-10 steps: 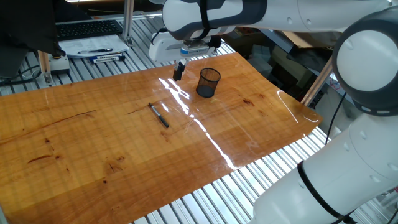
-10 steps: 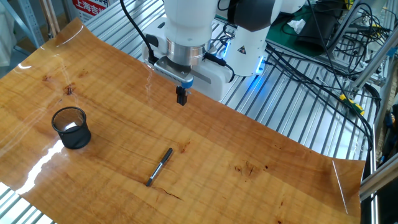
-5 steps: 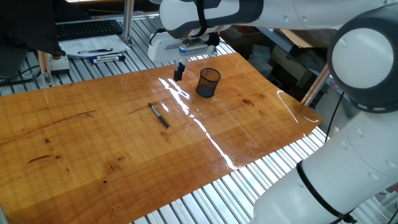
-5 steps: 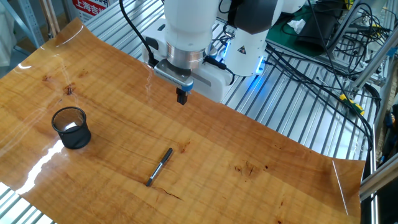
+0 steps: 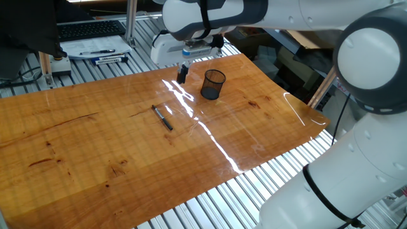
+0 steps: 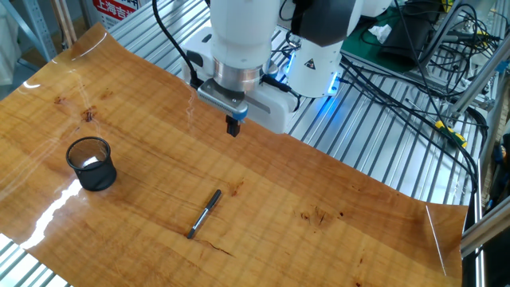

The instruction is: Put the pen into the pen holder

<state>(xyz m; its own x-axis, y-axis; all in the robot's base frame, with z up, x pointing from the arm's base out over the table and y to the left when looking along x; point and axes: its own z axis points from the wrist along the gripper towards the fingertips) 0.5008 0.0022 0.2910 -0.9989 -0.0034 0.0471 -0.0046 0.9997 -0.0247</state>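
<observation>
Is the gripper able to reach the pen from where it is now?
Probably yes. The pen lies alone on bare wood, apart from the pen holder; nothing stands between it and the gripper.

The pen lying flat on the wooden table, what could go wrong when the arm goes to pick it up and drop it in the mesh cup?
1. The pen is thin and lies flat on the glossy wooden table, so the jaws may scrape the surface or slip off it.
2. The gripper hangs well away from the pen; a poorly aligned approach could roll it.
3. The pen holder is small and looks light; a tilted pen could catch its rim and tip it.
</observation>
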